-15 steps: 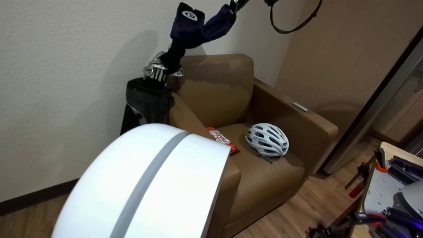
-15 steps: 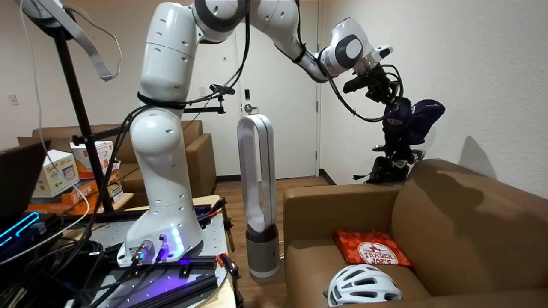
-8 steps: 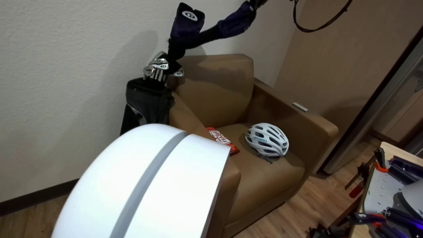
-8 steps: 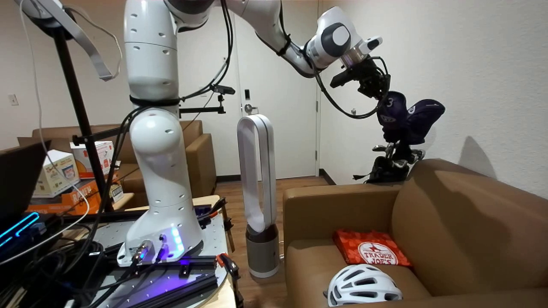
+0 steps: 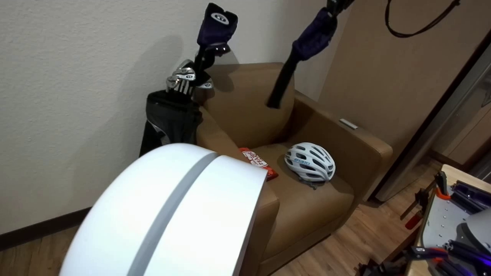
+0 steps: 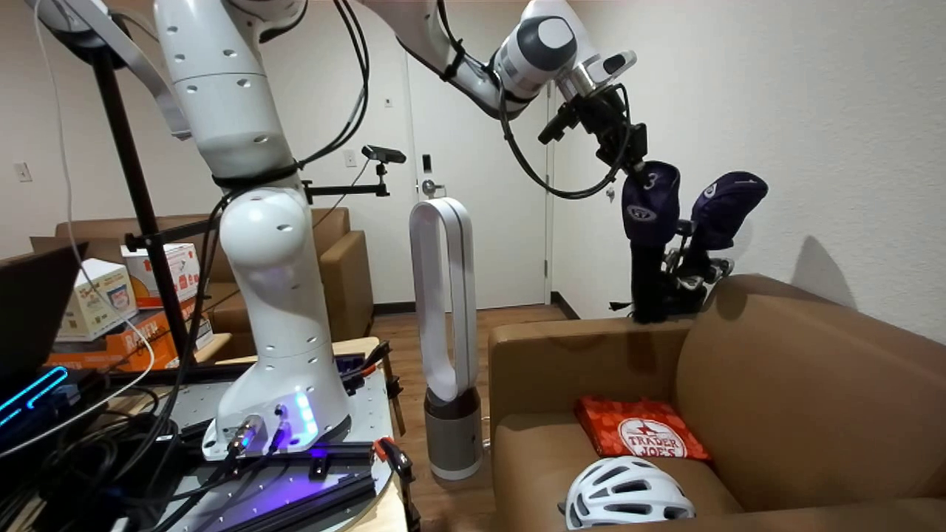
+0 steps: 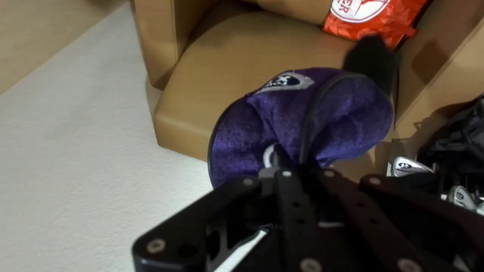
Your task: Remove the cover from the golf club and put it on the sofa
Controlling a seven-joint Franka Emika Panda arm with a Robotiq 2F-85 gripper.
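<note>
The long navy cover (image 5: 312, 40) hangs from my gripper (image 5: 334, 7), off the club, with its dark narrow sleeve down. It also hangs upright in an exterior view (image 6: 650, 210), below the gripper (image 6: 635, 170). In the wrist view the gripper (image 7: 297, 166) is shut on the pinched top of the cover (image 7: 287, 109). A bare dark club head (image 5: 219, 50) shows in the golf bag (image 5: 172, 115), beside the shorter cover with a white logo (image 5: 218, 30). The tan-brown sofa (image 5: 307, 214) stands below the held cover; it also shows in an exterior view (image 6: 584, 369).
On the sofa seat lie a white helmet (image 5: 310, 162) and a red bag (image 6: 643, 428). A tall white fan (image 6: 443, 295) stands beside the sofa's near arm. The wall (image 6: 835, 148) rises behind the sofa and golf bag.
The gripper has moved away from the golf bag with the cover. The cover's sleeve has slid off the club, which is now bare, and swung down to hang.
</note>
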